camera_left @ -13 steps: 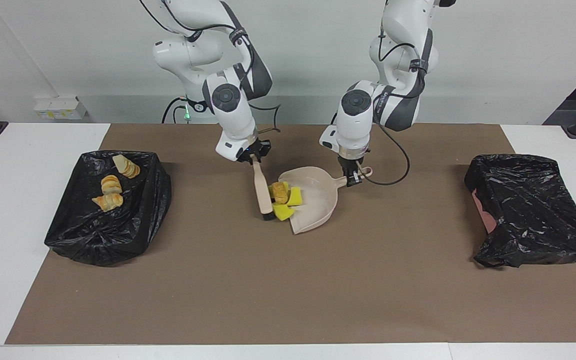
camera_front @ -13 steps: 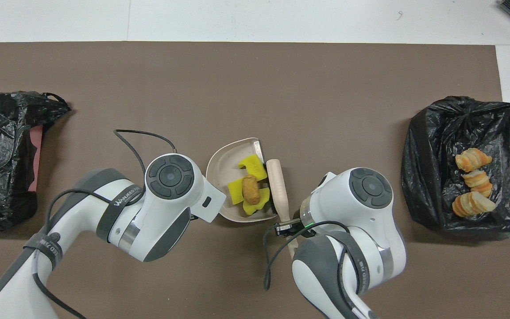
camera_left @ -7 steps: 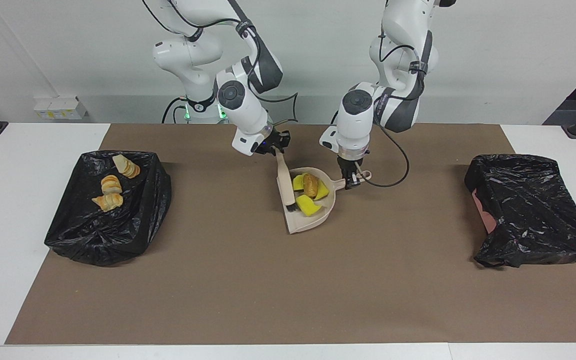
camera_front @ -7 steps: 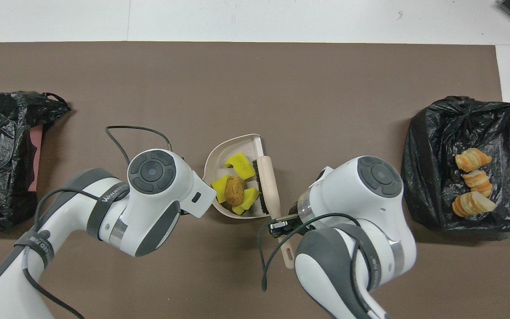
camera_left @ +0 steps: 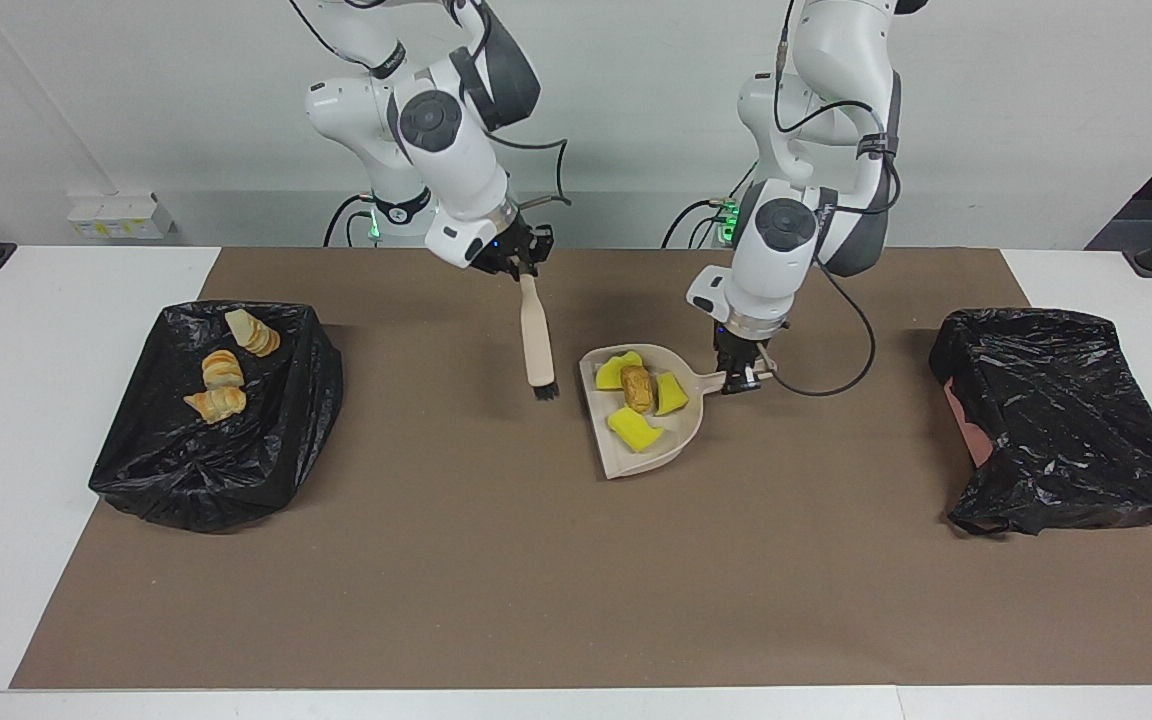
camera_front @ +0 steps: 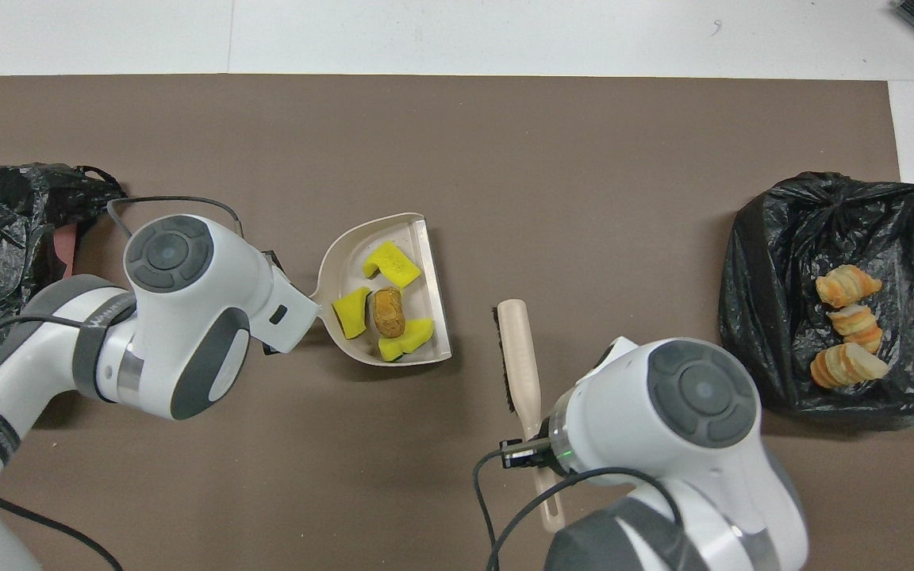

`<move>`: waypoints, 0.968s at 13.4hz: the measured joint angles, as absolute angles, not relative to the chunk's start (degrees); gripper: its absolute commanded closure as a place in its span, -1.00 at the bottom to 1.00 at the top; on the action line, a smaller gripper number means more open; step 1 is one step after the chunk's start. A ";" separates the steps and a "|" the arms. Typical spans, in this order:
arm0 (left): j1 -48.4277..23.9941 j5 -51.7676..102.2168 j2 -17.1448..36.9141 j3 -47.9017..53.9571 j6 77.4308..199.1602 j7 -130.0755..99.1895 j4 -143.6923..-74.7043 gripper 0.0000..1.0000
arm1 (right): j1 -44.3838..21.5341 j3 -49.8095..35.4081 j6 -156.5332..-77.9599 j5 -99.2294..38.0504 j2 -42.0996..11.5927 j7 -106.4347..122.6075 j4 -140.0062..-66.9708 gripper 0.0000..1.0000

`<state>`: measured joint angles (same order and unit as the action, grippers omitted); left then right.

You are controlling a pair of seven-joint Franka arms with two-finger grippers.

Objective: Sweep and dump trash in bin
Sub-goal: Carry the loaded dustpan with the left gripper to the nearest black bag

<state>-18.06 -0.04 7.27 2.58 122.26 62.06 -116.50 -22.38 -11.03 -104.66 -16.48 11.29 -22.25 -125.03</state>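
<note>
Since the earlier frames, brush and pan have separated: the right pincer [camera_left: 524,268], clamped on the handle of the beige long-handled brush [camera_left: 537,344], has lifted it clear, bristles hanging down over the brown mat. Left pincer [camera_left: 742,378], closed on the handle of the beige plastic dustpan [camera_left: 671,440], has carried it toward the left arm's end of the worktop. Trash sits in the pan just beside that pincer: three yellow sponge wedges [camera_left: 635,430] around one golden-brown potato; striped pastry pieces [camera_left: 222,370] lie on the black bag-lined bin [camera_left: 186,470] beside the right pincer.
</note>
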 measured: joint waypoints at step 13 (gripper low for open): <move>10.57 0.02 7.72 1.52 109.67 93.67 -101.19 1.00 | -40.60 -11.48 -125.75 -16.38 4.29 -39.40 -135.39 1.00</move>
<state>10.57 0.02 7.72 1.52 109.67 93.67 -101.19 -40.60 -11.48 -125.75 -16.38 4.29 -39.40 -135.39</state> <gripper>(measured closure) 0.683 0.740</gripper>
